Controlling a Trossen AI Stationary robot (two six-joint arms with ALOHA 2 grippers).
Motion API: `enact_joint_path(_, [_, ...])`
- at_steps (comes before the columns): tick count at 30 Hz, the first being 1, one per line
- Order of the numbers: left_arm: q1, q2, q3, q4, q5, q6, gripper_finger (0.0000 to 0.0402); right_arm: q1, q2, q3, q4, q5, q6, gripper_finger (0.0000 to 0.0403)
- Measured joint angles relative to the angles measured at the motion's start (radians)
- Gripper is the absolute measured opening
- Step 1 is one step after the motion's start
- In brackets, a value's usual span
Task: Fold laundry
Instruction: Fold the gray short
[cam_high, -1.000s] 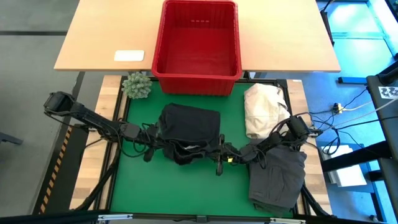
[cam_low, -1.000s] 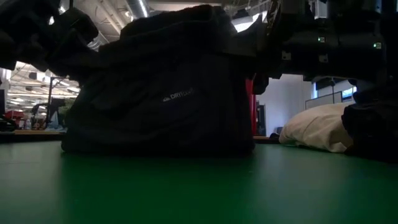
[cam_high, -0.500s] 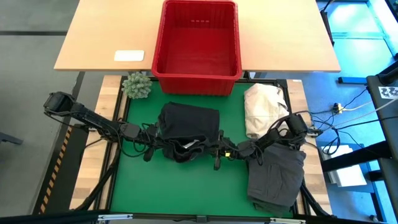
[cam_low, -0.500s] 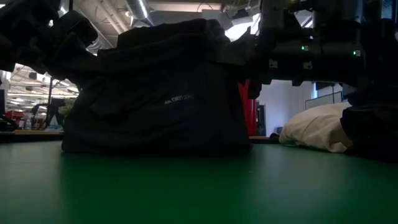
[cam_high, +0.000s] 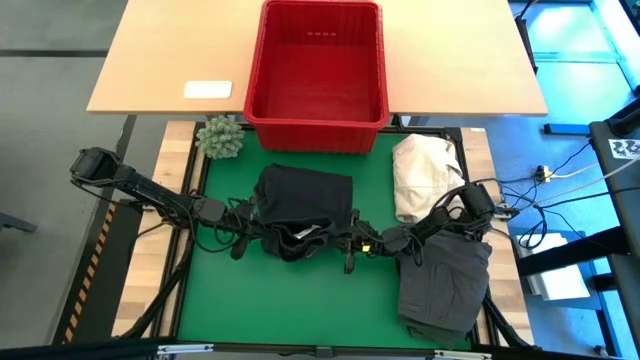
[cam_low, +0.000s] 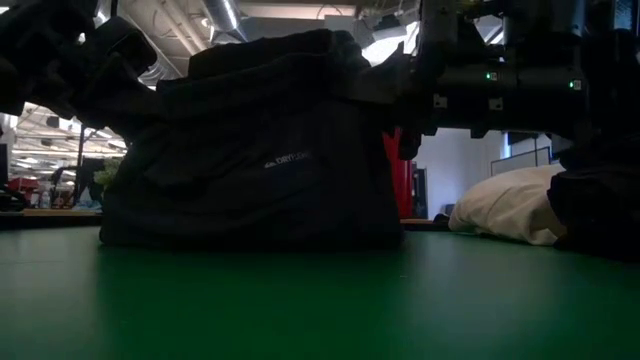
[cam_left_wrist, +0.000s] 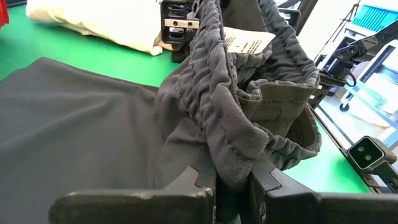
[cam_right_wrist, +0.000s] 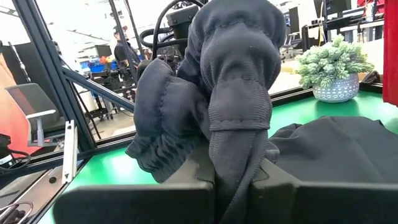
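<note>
Both claws are pinching the waistband of the black garment (cam_high: 303, 208) at the centre of the green counter (cam_high: 290, 300): left claw (cam_high: 268, 237) and right claw (cam_high: 352, 245) are clamping opposite ends, probably to stretch it flat for folding. Another garment (cam_high: 445, 285) is lying lower right.

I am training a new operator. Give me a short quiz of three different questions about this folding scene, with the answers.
1. True or false: the red basket holds folded clothes.
2. Both grippers pinch which part of the black garment? A) a leg hem B) the elastic waistband C) a pocket
3. What lies between the basket and the grey garment?

Key: 1 false, it looks empty. 2 B; left gripper and right gripper are shut on it. 3 The cream-white cloth heap.
</note>
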Motion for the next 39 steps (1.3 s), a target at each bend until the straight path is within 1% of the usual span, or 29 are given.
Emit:
enact_joint_path(14, [0.000,0.000,0.000,0.000,0.008,0.000,0.0022,0.000,-0.001,0.007,0.007,0.000,0.005,0.0011])
enact_joint_path(22, [0.000,0.000,0.000,0.000,0.016,-0.004,0.0022,0.000,-0.002,0.057,-0.024,-0.045,-0.002,0.0011])
enact_joint_path(36, [0.000,0.000,0.000,0.005,0.020,-0.008,0.0022,0.000,-0.006,0.069,-0.038,-0.045,-0.003,0.0011])
enact_joint_path(39, [0.000,0.000,0.000,0.017,0.020,-0.009,0.0022,0.000,-0.016,0.070,-0.038,-0.045,-0.027,0.0011])
